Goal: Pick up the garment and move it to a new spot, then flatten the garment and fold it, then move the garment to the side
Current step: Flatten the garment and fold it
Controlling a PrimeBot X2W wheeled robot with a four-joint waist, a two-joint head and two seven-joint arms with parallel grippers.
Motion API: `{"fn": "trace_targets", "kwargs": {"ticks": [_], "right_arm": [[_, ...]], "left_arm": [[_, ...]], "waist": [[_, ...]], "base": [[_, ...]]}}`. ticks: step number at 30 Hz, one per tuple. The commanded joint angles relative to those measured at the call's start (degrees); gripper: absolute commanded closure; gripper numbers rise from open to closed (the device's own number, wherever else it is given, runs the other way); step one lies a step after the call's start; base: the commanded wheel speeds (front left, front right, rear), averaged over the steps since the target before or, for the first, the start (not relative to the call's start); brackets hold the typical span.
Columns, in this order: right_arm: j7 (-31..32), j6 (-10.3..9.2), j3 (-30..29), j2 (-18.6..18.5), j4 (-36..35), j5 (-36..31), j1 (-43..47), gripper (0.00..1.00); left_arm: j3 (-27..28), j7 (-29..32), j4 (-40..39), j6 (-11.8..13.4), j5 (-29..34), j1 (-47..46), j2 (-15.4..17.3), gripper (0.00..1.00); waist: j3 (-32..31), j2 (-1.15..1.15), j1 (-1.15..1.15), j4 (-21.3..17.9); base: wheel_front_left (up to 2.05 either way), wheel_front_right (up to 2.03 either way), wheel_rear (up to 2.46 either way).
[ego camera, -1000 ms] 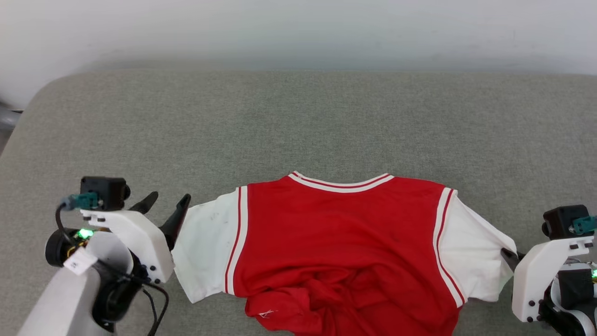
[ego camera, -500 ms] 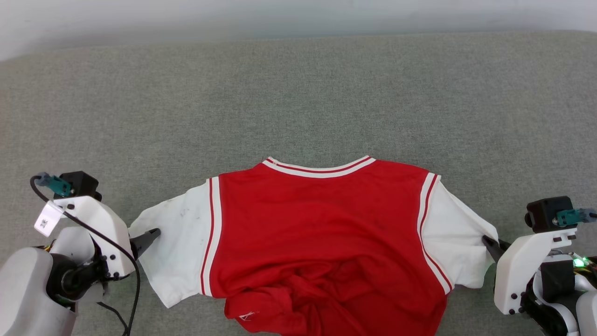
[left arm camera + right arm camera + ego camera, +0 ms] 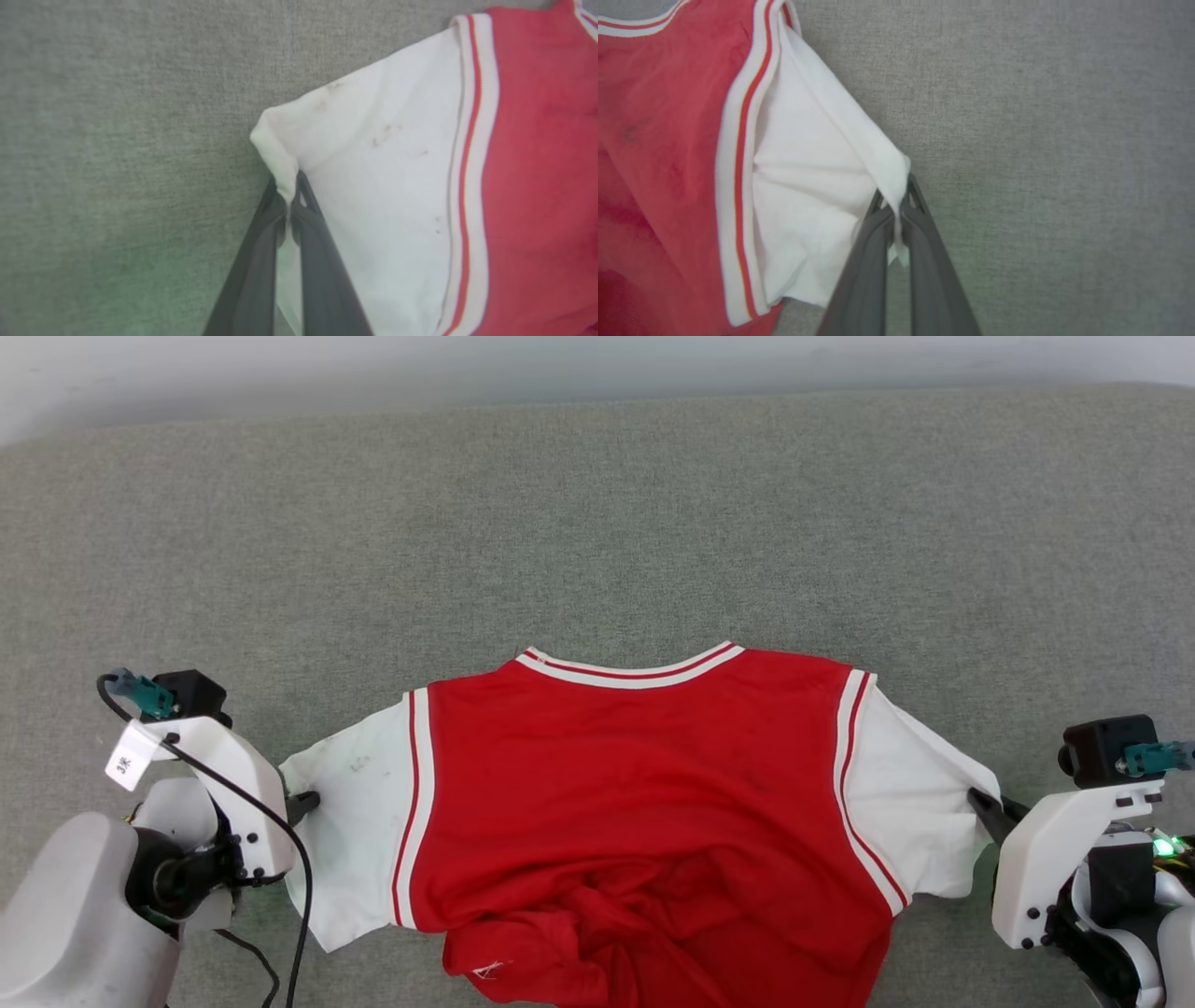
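Grey upholstered surface (image 3: 597,523), pale wall (image 3: 597,359): indoor room.

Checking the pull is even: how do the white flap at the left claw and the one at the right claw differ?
On the garment, the left flap lies smooth with small brownish specks; the right flap looks clean but creased. The left flap's pinched corner bunches round; the right flap's narrows to a point. Both are white, beside striped trim, each clamped in a shut claw: left claw, right claw.
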Motion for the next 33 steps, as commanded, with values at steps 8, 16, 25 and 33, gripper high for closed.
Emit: {"fn": "trace_targets", "kwargs": {"ticks": [8, 16, 25, 33], "right_arm": [[-2.47, -0.06, -0.83, -2.31, 0.08, -1.64, -3.16, 1.00], [-4.22, -0.07, -0.43, -6.76, 2.68, -3.42, -10.52, 1.00], [-6.41, -0.08, 2.24, -10.91, 10.09, -3.99, -26.31, 1.00], [-12.03, -0.09, 1.72, -8.51, 17.86, -4.87, -44.26, 1.00]], "left_arm": [[-2.35, -10.94, 1.12, -0.70, 6.81, -2.96, -0.26, 1.00], [-1.42, -23.36, 0.47, 1.51, 13.89, -10.86, 0.92, 1.00], [-0.19, -37.32, 5.08, 2.53, 18.57, -24.49, -0.76, 1.00], [1.16, -46.61, 13.07, 1.16, 19.85, -38.10, -0.42, 1.00]], "waist": [[-2.80, 0.00, 0.01, 0.89], [-5.91, 0.00, 0.01, 1.74], [-4.81, 0.00, 0.01, 1.89], [-1.30, 0.00, 0.01, 0.85]], "base": [[0.00, 0.00, 0.00], [0.00, 0.00, 0.00], [0.00, 0.00, 0.00], [0.00, 0.00, 0.00]]}}
